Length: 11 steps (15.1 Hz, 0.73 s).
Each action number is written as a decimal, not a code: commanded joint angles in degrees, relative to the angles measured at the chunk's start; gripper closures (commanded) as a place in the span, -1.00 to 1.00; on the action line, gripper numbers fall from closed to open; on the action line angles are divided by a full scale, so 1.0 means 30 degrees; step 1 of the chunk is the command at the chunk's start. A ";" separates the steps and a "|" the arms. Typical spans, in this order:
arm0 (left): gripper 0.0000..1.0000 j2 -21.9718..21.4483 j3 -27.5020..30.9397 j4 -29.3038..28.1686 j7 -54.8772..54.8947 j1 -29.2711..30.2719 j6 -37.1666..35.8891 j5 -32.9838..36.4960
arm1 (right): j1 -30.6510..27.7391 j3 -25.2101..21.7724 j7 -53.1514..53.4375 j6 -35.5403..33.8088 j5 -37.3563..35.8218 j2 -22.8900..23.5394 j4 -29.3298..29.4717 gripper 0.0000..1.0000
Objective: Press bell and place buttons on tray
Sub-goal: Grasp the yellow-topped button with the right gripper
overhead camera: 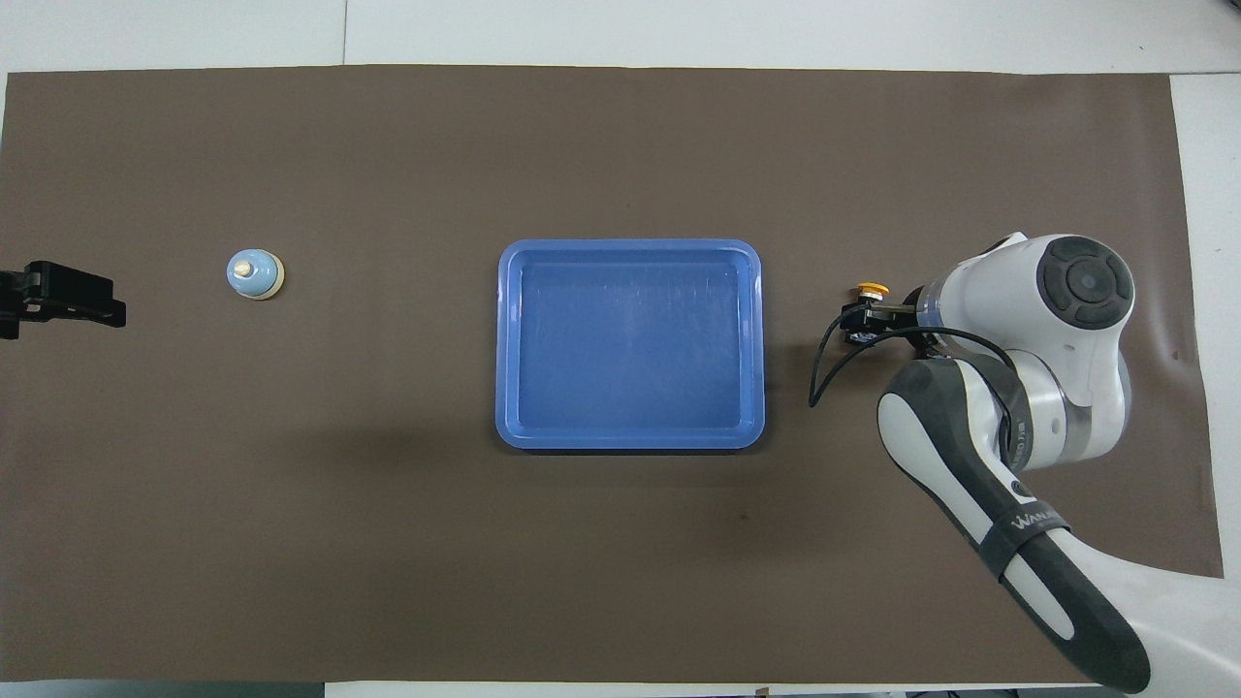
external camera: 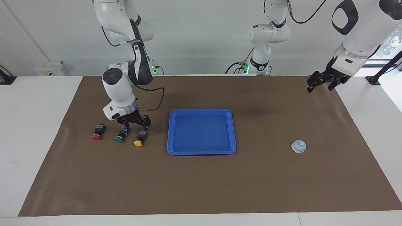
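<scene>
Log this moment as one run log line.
right end effector: open, low over yellow-capped and green-capped push buttons | left end effector: open, waiting | blue plastic tray: empty

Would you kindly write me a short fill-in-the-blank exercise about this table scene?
1. The tray holds ____ buttons.
2. The button nearest the tray has a ____ cap.
3. The right hand is low over the buttons; the ____ hand hangs over the mat's edge at the bell's end.
4. The red button lies beside the ____ one.

Missing words: no; yellow; left; green
</scene>
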 commanded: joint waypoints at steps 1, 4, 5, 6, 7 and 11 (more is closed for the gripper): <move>-1.00 -0.0375 0.0007 -0.0223 -0.0201 0.0025 -0.0149 0.0081 | -0.0023 0.0005 0.0410 0.1192 -0.0290 0.0748 -0.0062 -1.00; -1.00 -0.0375 0.0007 -0.0223 -0.0201 0.0025 -0.0149 0.0110 | 0.0006 0.0005 0.0439 0.1750 -0.0320 0.1335 -0.0062 -1.00; -1.00 -0.0375 0.0007 -0.0223 -0.0201 0.0025 -0.0149 0.0110 | 0.0006 0.0005 0.0468 0.1809 -0.0320 0.1452 -0.0062 -0.98; -1.00 -0.0375 0.0007 -0.0223 -0.0201 0.0025 -0.0149 0.0110 | 0.0006 0.0005 0.0469 0.1781 -0.0320 0.1540 -0.0033 -0.97; -1.00 -0.0375 0.0007 -0.0223 -0.0201 0.0025 -0.0149 0.0081 | 0.0006 0.0005 0.0440 0.1809 -0.0320 0.1570 -0.0033 -0.89; -1.00 -0.0375 0.0007 -0.0223 -0.0201 0.0025 -0.0149 0.0081 | 0.0006 0.0005 0.0439 0.1810 -0.0320 0.1687 0.0055 -0.52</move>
